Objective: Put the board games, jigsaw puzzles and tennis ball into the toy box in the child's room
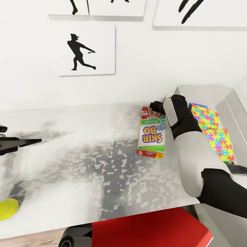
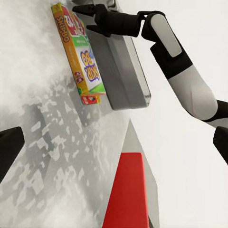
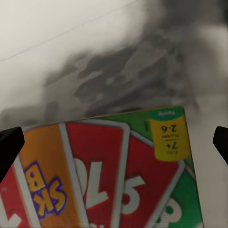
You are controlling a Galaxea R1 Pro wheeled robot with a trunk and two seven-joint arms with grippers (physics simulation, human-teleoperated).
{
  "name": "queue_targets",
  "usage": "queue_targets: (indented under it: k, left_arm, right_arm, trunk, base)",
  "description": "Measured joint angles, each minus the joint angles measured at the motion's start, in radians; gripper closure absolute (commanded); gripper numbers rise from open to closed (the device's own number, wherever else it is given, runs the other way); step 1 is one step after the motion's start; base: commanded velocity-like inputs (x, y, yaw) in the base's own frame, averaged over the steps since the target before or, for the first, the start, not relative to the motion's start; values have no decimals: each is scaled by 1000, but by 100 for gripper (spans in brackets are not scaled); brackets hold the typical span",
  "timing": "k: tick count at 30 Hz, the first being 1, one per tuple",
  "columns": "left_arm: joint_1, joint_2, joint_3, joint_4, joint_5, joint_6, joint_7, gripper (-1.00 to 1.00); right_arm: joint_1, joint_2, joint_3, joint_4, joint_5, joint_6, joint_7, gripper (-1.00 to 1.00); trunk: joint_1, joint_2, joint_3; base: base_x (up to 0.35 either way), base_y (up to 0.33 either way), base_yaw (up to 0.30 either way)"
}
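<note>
Right hand (image 1: 156, 104) open over glossy cardboard Skip-Bo box (image 1: 151, 134).

Game box (image 1: 151, 137): green/white, red and orange cards, yellow edge. Puzzles (image 1: 215, 131): multicolour jigsaw pattern. Ball (image 1: 5, 209): yellow-green. Toy box (image 1: 244, 121): grey. Bench (image 1: 74, 163): mottled white/grey. Chair (image 1: 150, 239): red. Wall prints (image 1: 86, 49): black silhouettes on white.

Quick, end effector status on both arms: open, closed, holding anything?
Left end effector: open and empty, hovering over the table.
Right end effector: open, holding nothing, fingers either side of the far end of the Skip-Bo box.
</note>
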Motion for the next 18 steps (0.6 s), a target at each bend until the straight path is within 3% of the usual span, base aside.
queue_targets:
  k: [18]
  left_arm:
    - [0, 0, -1, 0, 0, 0, 0, -100]
  right_arm:
    - [-17, 5, -1, -6, 2, 0, -2, -100]
  trunk:
    - [0, -1, -24]
  base:
    - [0, 0, 0]
